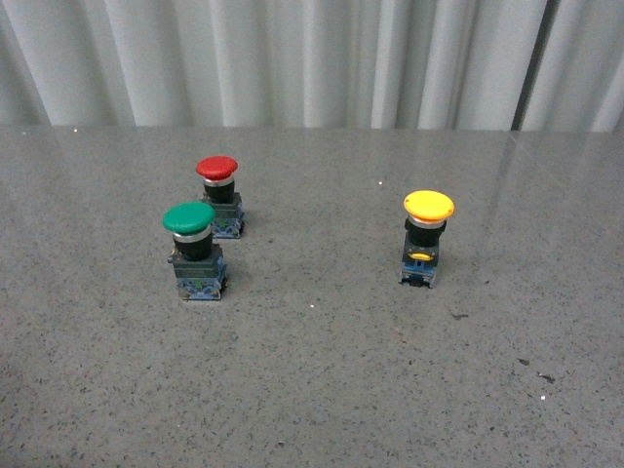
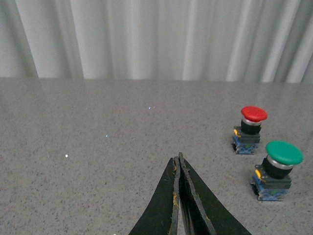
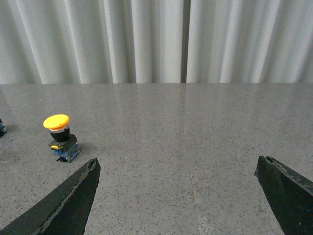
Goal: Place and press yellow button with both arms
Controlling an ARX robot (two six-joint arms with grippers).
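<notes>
Speckled, stone-like tabletop with smooth plastic things on it.
The tabletop is grey, flecked and a bit shiny far back. The yellow button, green button and red button have smooth plastic caps with a soft shine. The curtain is white cloth. The black fingers look dull, with scuffed edges.

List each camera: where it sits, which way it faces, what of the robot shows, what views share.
Front: on the robot's body, facing forward over the table toward the curtain; sees yellow button, green button, red button; a bit of the left gripper shows at the bottom left corner.
Left wrist: on the left arm, looking past the shut left gripper at green and red buttons.
Right wrist: on the right arm, looking past the open right gripper; yellow button in sight.
Shared: front and left wrist, green and red; front and right wrist, yellow.
</notes>
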